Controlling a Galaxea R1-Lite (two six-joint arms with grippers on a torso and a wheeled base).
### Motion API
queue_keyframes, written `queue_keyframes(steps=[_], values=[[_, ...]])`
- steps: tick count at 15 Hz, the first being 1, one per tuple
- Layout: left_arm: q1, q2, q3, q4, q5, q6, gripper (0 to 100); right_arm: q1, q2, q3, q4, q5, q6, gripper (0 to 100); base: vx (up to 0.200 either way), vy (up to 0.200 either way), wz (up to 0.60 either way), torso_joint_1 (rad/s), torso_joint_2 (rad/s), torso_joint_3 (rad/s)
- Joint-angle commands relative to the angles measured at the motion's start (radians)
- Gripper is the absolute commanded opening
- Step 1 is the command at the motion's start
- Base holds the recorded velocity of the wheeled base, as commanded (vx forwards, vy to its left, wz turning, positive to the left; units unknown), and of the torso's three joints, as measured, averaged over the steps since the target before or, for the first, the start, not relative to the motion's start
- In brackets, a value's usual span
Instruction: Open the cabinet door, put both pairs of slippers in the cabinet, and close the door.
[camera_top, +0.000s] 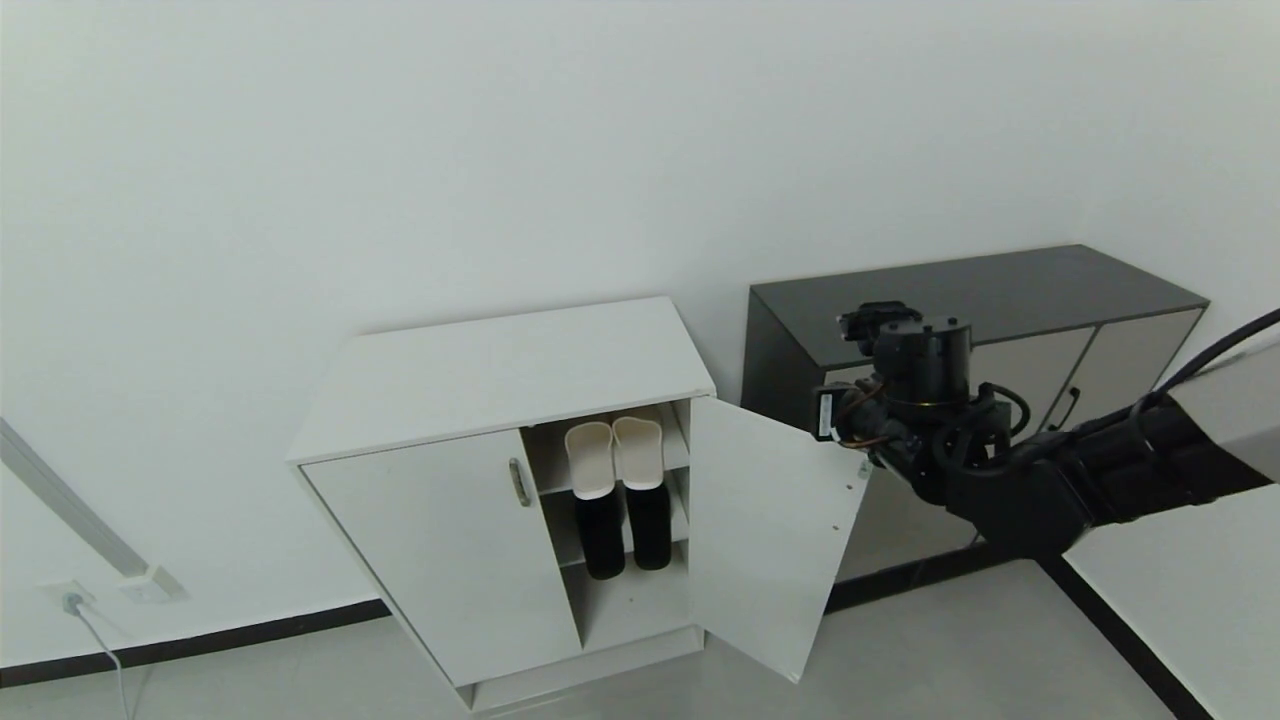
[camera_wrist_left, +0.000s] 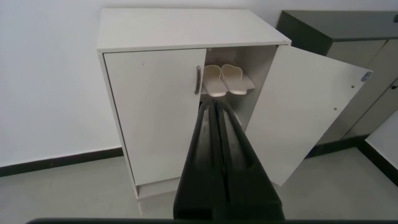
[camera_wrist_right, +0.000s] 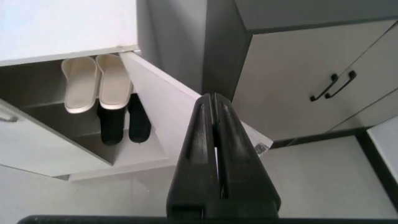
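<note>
Low white wooden cabinet (camera_top: 500, 370) has its right door (camera_top: 770, 530) swung open. Cream slippers (camera_top: 615, 455) sit on the upper shelf (camera_top: 677, 447), black slippers (camera_top: 625, 530) below them. Only closing looks left. Right pincer (camera_wrist_right: 213, 99) is near the door's edge, left pincer (camera_wrist_left: 214, 106) faces the cabinet; both are closed and empty.

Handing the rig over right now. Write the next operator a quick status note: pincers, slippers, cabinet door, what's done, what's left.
Left pincer: shut, empty, facing the white two-door cabinet.
Right pincer: shut, empty, beside the open right door; contact unclear.
Cream-white slippers are inside the cabinet, black slippers one level below them.
Done: door open, both pairs in.
Left: close the right door.
</note>
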Motion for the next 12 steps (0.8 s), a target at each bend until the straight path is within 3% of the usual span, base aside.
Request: queue_keyframes(steps=[1, 12], values=[[0.001, 0.000, 0.000, 0.000, 0.000, -0.001, 0, -0.038, 0.069, -0.027, 0.001, 0.018, 0.008, 0, 0.000, 0.000, 0.00, 0.000, 0.00, 0.000], [0.001, 0.000, 0.000, 0.000, 0.003, -0.004, 0, -0.144, 0.299, -0.165, -0.022, 0.093, 0.042, 0, 0.000, 0.000, 0.00, 0.000, 0.00, 0.000]])
